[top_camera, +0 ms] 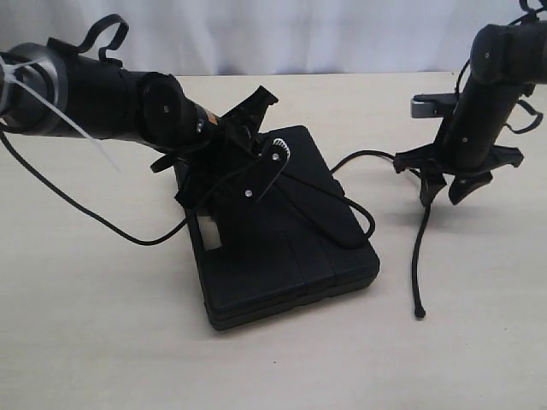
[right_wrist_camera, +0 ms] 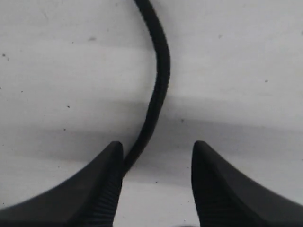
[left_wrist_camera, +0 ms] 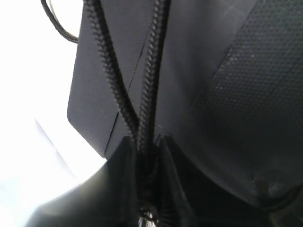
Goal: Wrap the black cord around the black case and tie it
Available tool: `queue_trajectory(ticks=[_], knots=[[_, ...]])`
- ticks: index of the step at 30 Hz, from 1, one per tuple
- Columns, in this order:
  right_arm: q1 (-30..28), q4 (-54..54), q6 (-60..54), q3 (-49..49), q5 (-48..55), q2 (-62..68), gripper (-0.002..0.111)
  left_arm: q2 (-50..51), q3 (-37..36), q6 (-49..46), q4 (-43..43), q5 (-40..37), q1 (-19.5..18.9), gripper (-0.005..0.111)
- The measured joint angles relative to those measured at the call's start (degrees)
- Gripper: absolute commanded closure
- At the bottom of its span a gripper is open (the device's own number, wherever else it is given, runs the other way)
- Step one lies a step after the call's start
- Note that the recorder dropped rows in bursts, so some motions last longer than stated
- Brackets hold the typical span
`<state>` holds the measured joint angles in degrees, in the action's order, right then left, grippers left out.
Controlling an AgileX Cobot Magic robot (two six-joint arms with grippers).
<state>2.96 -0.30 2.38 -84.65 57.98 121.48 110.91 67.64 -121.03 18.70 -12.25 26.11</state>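
Note:
The black case (top_camera: 282, 256) lies flat mid-table, its handle slot toward the left arm. My left gripper (top_camera: 267, 171) hovers over its far half. In the left wrist view it (left_wrist_camera: 147, 147) is shut on the black cord (left_wrist_camera: 147, 85), and two braided strands meet between the fingers above the case lid (left_wrist_camera: 208, 80). The cord loops across the lid (top_camera: 346, 231) and arcs off to the right. It then runs down the table to its knotted tip (top_camera: 419, 313). My right gripper (top_camera: 444, 190) stands open over that stretch. The cord (right_wrist_camera: 158, 90) touches one finger (right_wrist_camera: 106, 184) there.
A thin smooth arm cable (top_camera: 102, 224) curves over the table left of the case. A white curtain (top_camera: 299, 34) hangs behind the table's far edge. Bare tabletop (top_camera: 128, 342) lies in front of the case and to its left.

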Motion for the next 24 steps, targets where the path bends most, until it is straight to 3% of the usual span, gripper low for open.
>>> queue_trajectory(ticks=[12, 15, 18, 24], knots=[[0.48, 1.09, 2.95, 7.24, -5.94, -0.24, 0.065, 0.00, 0.00, 0.00, 0.00, 0.00, 0.00, 0.107], [0.48, 1.29, 3.43, 9.30, -8.53, -1.04, 0.077, 0.00, 0.00, 0.00, 0.00, -0.12, 0.00, 0.107], [0.48, 1.17, 4.32, 10.57, -10.37, -1.57, 0.105, 0.00, 0.00, 0.00, 0.00, -0.12, 0.00, 0.107], [0.48, 8.15, 2.99, 11.16, -13.25, -2.16, 0.104, 0.00, 0.00, 0.00, 0.00, -0.12, 0.00, 0.107]])
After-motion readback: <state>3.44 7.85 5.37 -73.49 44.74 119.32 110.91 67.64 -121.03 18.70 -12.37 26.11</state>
